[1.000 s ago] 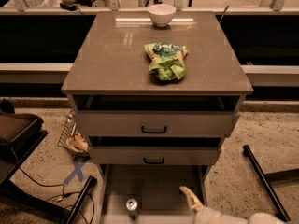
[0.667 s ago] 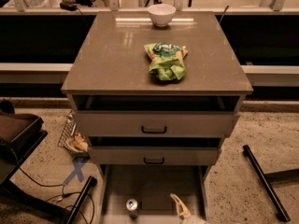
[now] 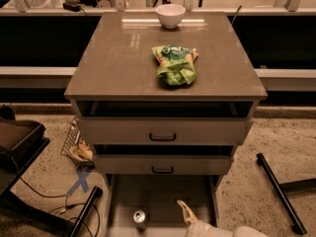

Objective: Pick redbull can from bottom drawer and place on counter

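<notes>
On the left, a dark tray (image 3: pixel 19 135) sits on a black stand over speckled flooring (image 3: pixel 291 137). A blue tape cross (image 3: pixel 79 180) marks the floor beside what looks like a wire basket (image 3: pixel 73 143). The counter (image 3: pixel 118 58) is glossy grey-brown, with a white bowl (image 3: pixel 171 15) at its far edge and a crumpled green bag (image 3: pixel 175 64) near the middle. Below it, the bottom drawer (image 3: pixel 158 191) stands open. The redbull can (image 3: pixel 139 217) is upright on the drawer floor, left of centre. The gripper (image 3: pixel 185 210) hangs in the drawer to the right of the can, near it but apart and holding nothing. Whether it is open or closed cannot be told. A black bar (image 3: pixel 276 191) lies on the floor at the right.
</notes>
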Available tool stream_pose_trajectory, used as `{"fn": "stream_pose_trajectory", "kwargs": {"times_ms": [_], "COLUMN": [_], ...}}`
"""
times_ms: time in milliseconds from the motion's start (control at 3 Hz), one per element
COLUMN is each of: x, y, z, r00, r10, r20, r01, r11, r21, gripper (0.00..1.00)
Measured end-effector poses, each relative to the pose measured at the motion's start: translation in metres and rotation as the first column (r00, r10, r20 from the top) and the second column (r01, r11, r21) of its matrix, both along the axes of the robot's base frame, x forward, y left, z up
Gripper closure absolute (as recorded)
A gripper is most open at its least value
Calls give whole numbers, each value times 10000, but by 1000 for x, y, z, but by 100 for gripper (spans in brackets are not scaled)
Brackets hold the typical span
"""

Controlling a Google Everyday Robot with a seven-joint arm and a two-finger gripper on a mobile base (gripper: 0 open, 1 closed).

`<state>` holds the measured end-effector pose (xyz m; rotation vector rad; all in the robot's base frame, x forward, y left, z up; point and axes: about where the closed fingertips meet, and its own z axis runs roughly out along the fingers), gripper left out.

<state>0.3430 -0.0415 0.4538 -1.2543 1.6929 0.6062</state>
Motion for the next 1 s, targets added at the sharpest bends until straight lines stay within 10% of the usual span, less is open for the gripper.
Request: {"fn": "stream_pose_trajectory", "kwargs": {"times_ms": [1000], "x": [79], "y": [14], "z": [-132], "r00": [9981], "r10": [382], "r20": [489], "r01": [-409], "r11": [9976], "r21": [550], "gripper": [0]}}
